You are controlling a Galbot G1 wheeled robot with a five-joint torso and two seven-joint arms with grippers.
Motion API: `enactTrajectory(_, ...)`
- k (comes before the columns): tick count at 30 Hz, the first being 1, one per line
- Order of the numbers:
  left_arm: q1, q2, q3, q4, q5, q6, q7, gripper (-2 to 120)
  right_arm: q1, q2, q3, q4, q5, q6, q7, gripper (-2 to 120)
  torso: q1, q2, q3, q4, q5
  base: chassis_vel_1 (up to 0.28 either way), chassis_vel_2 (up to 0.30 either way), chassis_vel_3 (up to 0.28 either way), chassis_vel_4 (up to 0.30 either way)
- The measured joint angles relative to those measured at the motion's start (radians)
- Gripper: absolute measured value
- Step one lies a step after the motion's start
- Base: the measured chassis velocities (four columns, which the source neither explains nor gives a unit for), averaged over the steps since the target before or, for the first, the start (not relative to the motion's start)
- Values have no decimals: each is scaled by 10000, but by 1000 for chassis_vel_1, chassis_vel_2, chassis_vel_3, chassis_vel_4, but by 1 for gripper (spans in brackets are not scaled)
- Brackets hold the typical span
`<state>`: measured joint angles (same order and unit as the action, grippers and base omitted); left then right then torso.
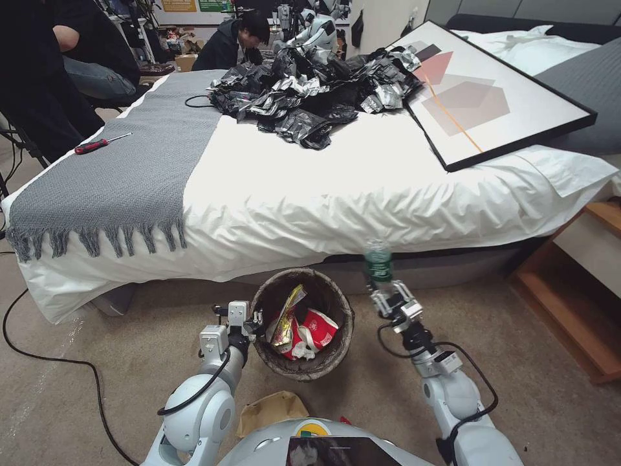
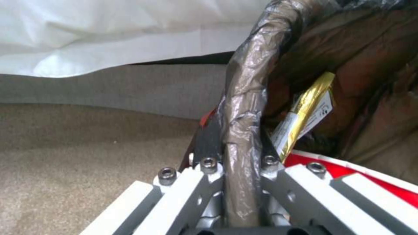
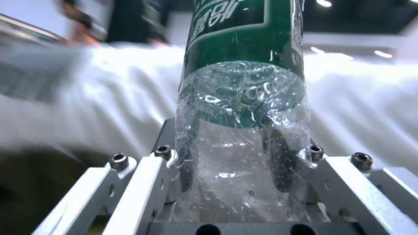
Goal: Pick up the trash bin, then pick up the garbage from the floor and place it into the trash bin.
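Two hands are busy: our left hand point(image 1: 249, 321) pinches the rim of the round, brown-bag-lined trash bin point(image 1: 302, 323); just beside the bin, our right hand point(image 1: 391, 291) clamps a clear green-labelled plastic bottle point(image 1: 378, 261) upright. We should centre it over the bin's opening before letting go.

Floor: beige carpet point(image 1: 97, 362); a black cable point(image 1: 39, 356) at 8 o'clock, a crumpled brown paper bag point(image 1: 272, 411) at 6.
Bed: white sheet point(image 1: 310, 194); grey fringed knit throw point(image 1: 123, 175), red-handled screwdriver point(image 1: 97, 144) at 10, heap of black plastic bags point(image 1: 310, 97) at 12, black-framed geometric picture point(image 1: 491, 97) at 2.
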<state>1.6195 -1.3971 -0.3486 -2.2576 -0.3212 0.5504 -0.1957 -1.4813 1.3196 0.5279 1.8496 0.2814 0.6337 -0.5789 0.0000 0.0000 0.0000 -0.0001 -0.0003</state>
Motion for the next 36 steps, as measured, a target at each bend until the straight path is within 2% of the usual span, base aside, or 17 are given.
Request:
enactTrajectory(3, -6, 6, 59, -12, -4, 0, 0, 0, 3, -195, -579, 746, -70, -416, -617, 32, 0, 0, 0, 0, 1, 0, 0, 0, 0)
enactTrajectory(7, -20, 10, 97, -22, -5, 0, 1, 0, 191, -384, -1247, 897, -141, -866, -708, 32, 0, 0, 0, 1, 1, 0, 0, 0, 0)
enactTrajectory(10, -35, 9, 127, -33, -6, 0, 2, 0, 463, -484, -1878, 526, -379, -1077, -612, 32, 0, 0, 1, 1, 2, 0, 0, 0, 0)
enactTrajectory(16, -36, -36, 168, -58, -1, 1, 4, 0, 788, -429, -2470, -391, -650, -1121, -377, 32, 0, 0, 1, 1, 3, 0, 0, 0, 0)
enactTrajectory(31, -90, -87, 167, -74, -12, 25, -10, 0, 999, -249, -2531, -1764, -872, -1041, -223, 32, 0, 0, 1, 0, 3, 0, 0, 0, 0)
enactTrajectory(34, -91, -100, 169, -75, -11, 27, -10, 0, 1007, -227, -2518, -1874, -931, -1040, -212, 36, 0, 0, 1, 0, 3, 0, 0, 0, 0)
enactTrajectory(36, -94, -121, 170, -81, -11, 28, -11, 0, 1010, -216, -2504, -1947, -956, -1032, -208, 46, 0, -1, 1, 0, 3, 0, 0, 0, 0)
